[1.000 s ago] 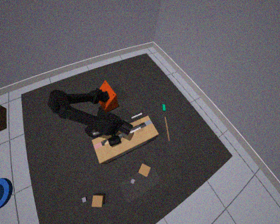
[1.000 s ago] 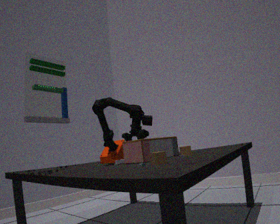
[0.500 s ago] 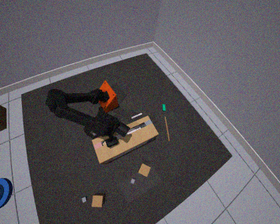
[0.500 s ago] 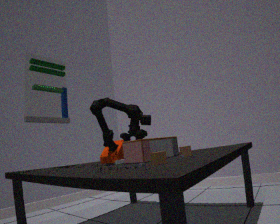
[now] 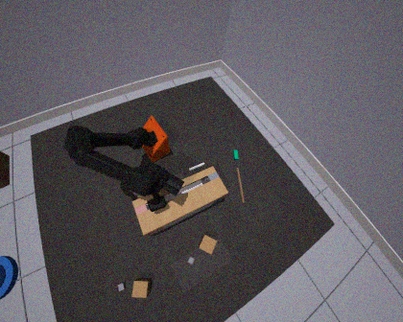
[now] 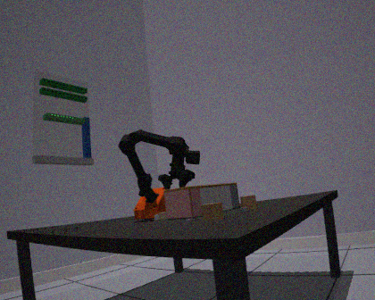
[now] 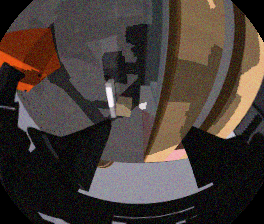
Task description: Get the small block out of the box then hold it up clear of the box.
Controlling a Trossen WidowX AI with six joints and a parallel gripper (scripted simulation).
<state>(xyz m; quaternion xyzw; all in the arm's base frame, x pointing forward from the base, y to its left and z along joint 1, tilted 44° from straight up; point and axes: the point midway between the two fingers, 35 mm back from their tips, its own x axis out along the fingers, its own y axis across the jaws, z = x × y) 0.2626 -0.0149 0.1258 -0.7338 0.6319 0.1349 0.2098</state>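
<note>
The tan box [image 5: 198,201] [image 6: 179,203] [image 7: 196,63] lies in the middle of the dark table [image 5: 274,216] [image 6: 121,234]. It has a pink patch at its left end and a long slot along its far side. A small grey piece shows at the slot's right end; I cannot tell whether it is the block. My gripper [image 5: 155,203] [image 6: 177,179] [image 7: 145,124] is open and empty. It hangs just above the box's left end, pointing down. The arm's orange base [image 5: 155,140] [image 6: 145,207] [image 7: 23,56] stands behind the box.
A white stick [image 5: 197,167], a tan rod [image 5: 240,184] and a small green piece [image 5: 236,153] lie behind and to the right of the box. Two tan cubes [image 5: 207,244] [image 5: 140,288] and two tiny grey cubes [image 5: 191,260] [image 5: 121,287] lie in front of it.
</note>
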